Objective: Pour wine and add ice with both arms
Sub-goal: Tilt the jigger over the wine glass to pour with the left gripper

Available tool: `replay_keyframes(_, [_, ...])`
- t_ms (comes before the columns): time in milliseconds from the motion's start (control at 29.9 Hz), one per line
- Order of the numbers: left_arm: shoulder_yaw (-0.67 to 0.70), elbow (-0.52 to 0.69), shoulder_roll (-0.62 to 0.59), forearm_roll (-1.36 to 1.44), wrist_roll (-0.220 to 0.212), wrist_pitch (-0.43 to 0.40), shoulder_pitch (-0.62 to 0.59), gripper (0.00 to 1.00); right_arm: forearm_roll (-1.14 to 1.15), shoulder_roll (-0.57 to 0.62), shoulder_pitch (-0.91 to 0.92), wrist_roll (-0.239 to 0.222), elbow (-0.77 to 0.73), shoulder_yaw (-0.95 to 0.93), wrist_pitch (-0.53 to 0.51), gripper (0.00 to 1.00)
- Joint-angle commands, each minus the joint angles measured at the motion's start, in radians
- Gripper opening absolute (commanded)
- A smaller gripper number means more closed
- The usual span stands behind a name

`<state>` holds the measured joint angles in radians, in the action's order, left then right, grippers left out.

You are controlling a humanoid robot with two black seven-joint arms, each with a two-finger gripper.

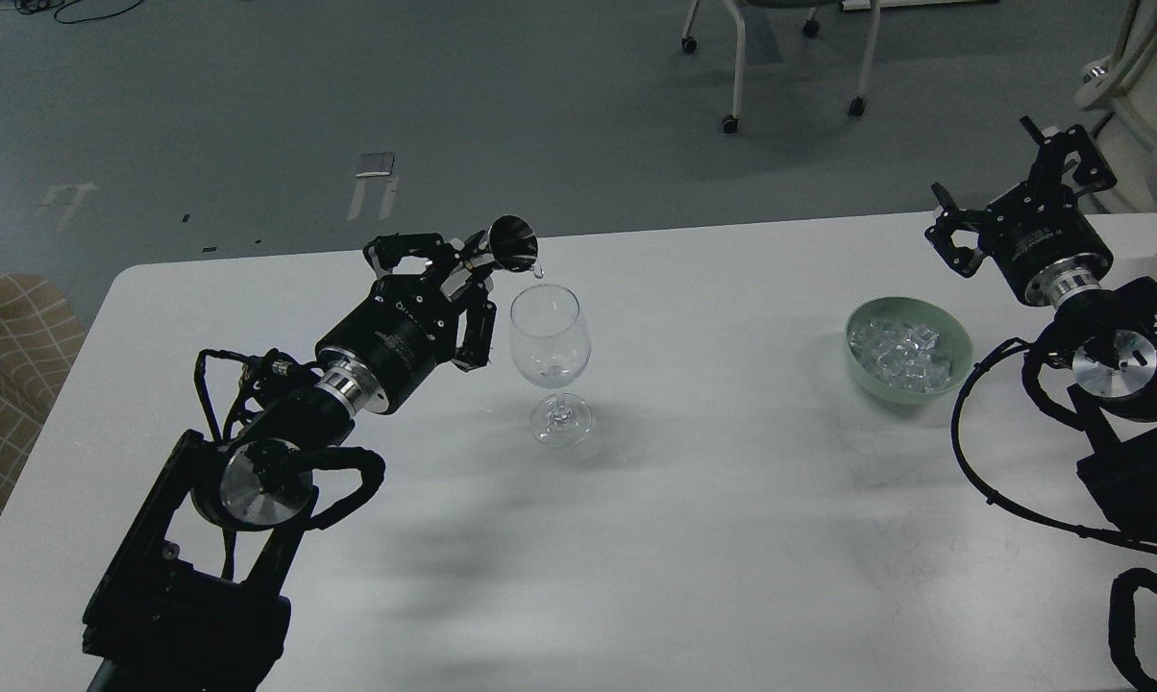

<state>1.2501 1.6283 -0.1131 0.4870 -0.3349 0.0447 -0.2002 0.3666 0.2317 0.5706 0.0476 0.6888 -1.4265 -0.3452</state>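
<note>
A clear wine glass (550,336) stands upright on the white table (713,500), left of centre. My left gripper (465,265) is shut on a small dark metal cup (513,243), held tilted just above and left of the glass's rim. A clear drop hangs from the cup's lip. No wine colour shows in the glass. The ice (900,348) lies as several clear cubes in a pale green bowl (963,338) at the right. My right gripper (1009,185) is open and empty, raised behind and right of the bowl.
The table's far edge runs just behind both grippers. Grey floor lies beyond it, with a wheeled chair (790,58) at the back. A checked seat (7,365) sits off the table's left end. Black cables (982,471) loop from my right arm onto the table.
</note>
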Motion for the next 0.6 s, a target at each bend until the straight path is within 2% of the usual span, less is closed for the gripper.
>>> replay_keyframes(0, [-0.001,0.002,-0.005,0.002,-0.004,-0.008,-0.001,0.12,0.000,0.000,0.000,0.000,0.000,0.000,0.000,1.00])
replay_keyframes(568, [-0.049,0.004,-0.043,0.096,-0.024,-0.009,-0.019,0.12,-0.001,0.006,-0.006,0.000,0.000,-0.011,-0.001,1.00])
